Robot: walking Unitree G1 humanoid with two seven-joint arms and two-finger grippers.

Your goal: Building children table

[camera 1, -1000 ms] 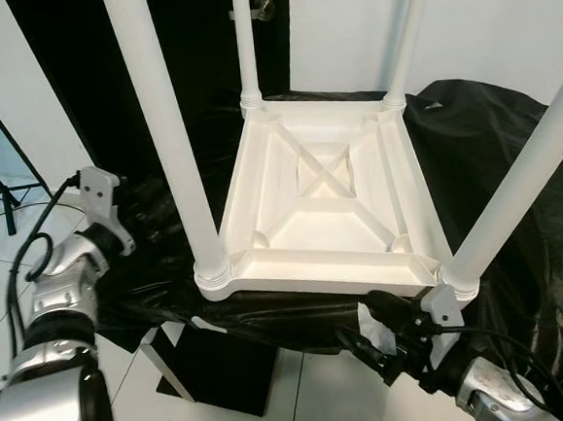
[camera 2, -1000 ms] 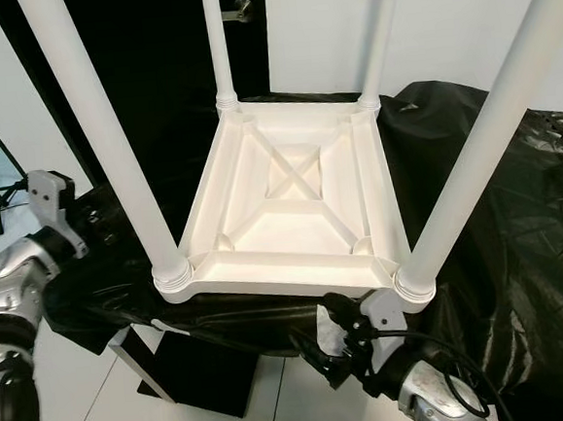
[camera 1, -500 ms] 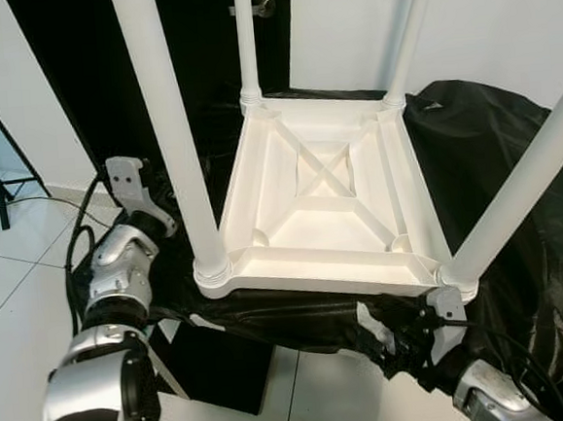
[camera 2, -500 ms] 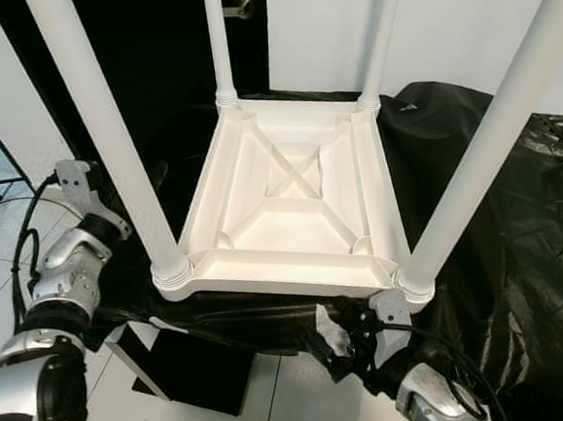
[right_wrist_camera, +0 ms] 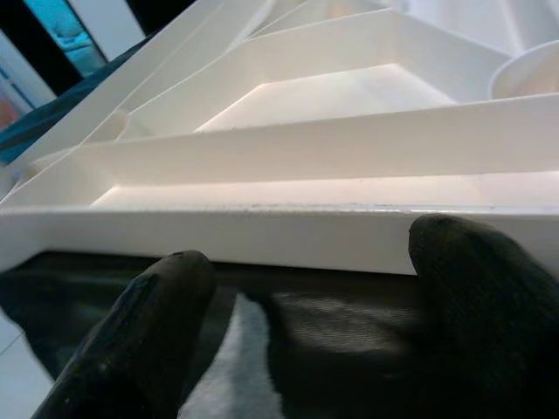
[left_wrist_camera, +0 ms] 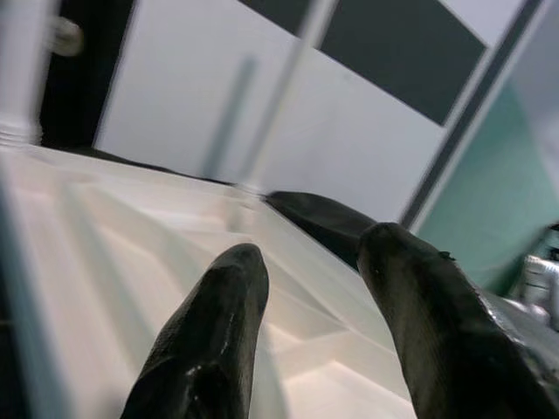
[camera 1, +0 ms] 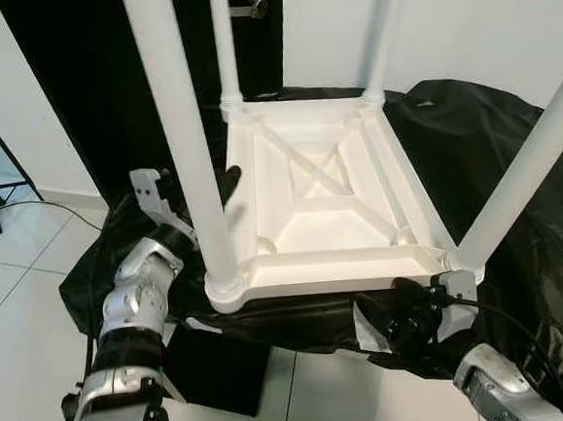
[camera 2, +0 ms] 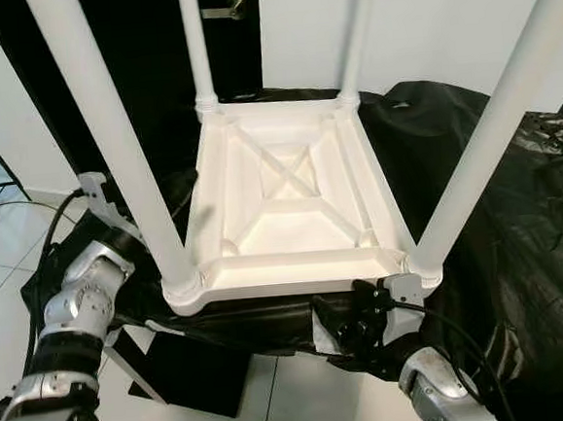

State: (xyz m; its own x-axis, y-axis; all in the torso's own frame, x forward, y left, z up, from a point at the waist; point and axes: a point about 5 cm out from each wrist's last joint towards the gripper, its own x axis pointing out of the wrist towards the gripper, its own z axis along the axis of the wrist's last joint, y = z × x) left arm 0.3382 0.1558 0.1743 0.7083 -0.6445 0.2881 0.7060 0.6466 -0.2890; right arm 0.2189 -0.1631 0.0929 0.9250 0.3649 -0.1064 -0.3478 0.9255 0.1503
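Upturned white table (camera 1: 325, 202) on black sheet (camera 1: 512, 163); four legs rise at corners. Near-left leg (camera 1: 183, 140) stands just beside left gripper (camera 1: 228, 180), fingers parted at table's left edge. Underside hollow open from above, crossed by X ribs (camera 1: 320, 173). Right gripper (camera 2: 367, 311), fingers apart, below table's near edge by near-right leg (camera 2: 489, 126); sheet folds crowd it. Tiled floor (camera 1: 24, 289) free off sheet's left edge.

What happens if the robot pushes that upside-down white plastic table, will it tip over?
Probably not: the upside-down white plastic table rests flat on its wide top. It looks stiff, with ribs underneath, and may slide on the shiny black sheet.
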